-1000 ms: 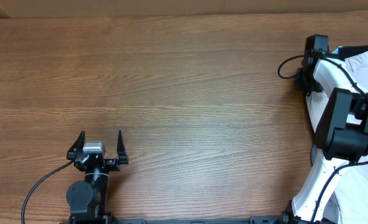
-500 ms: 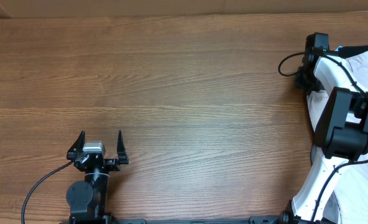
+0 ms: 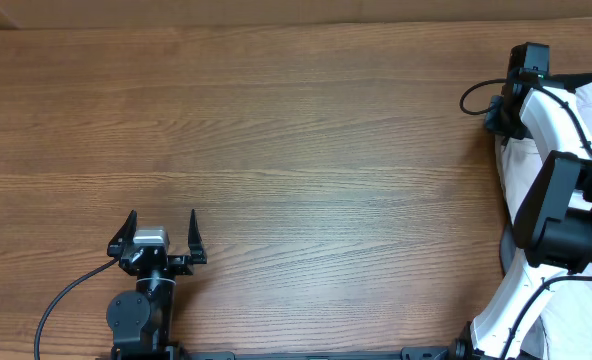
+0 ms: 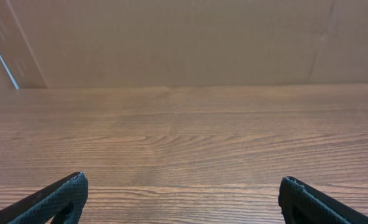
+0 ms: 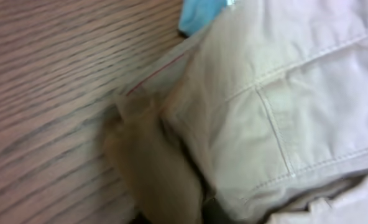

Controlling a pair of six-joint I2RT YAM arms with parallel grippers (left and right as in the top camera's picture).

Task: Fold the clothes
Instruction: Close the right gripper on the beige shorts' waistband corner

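The clothes (image 3: 588, 102) are a pile of pale beige-cream cotton at the far right edge of the table, partly under my right arm. My right gripper (image 3: 504, 118) is at the pile's left side, and the arm hides its fingers. The right wrist view is filled with beige cloth (image 5: 277, 106) with stitched seams, lying on the wood. Only a dark blur shows at its bottom edge, so I cannot tell the jaw state. My left gripper (image 3: 161, 215) is open and empty at the front left; its two fingertips are wide apart in the left wrist view (image 4: 183, 186).
The brown wooden table (image 3: 296, 150) runs across the overhead view. A blue item (image 5: 199, 12) lies next to the cloth at the top of the right wrist view. A cardboard wall (image 4: 171, 37) stands behind the table. A black cable (image 3: 476, 100) loops off the right wrist.
My right wrist has risen a little, still at the left edge of the clothes pile. The left arm has not moved.
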